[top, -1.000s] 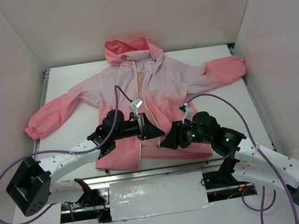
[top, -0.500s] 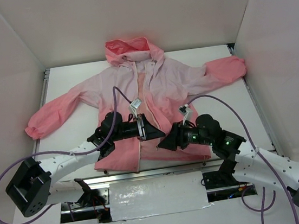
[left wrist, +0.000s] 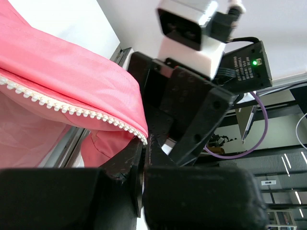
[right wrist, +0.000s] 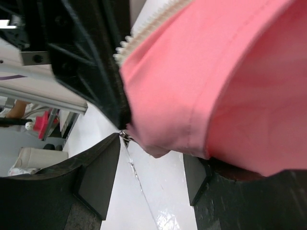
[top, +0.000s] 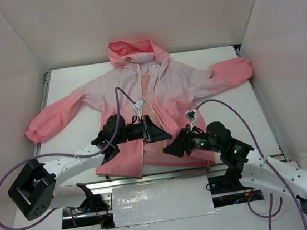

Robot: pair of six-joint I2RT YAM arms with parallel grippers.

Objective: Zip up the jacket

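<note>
The jacket (top: 156, 92) is covering the bench's (top: 237, 113) middle, its sleeves reaching toward the left edge and the far right corner. Walls (top: 18, 64) are closing off the left, far and right edges. The left gripper (top: 154, 131) and right gripper (top: 171, 148) are crowding each other at mid near edge, cables (top: 119, 94) arching above. Bare surface is lying open at the far left and near right corners.

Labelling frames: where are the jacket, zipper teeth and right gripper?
jacket (top: 186, 85): top view, pale chest panel.
zipper teeth (left wrist: 72, 111): left wrist view, white edge row.
right gripper (right wrist: 149, 160): right wrist view, gap between fingertips.
</note>
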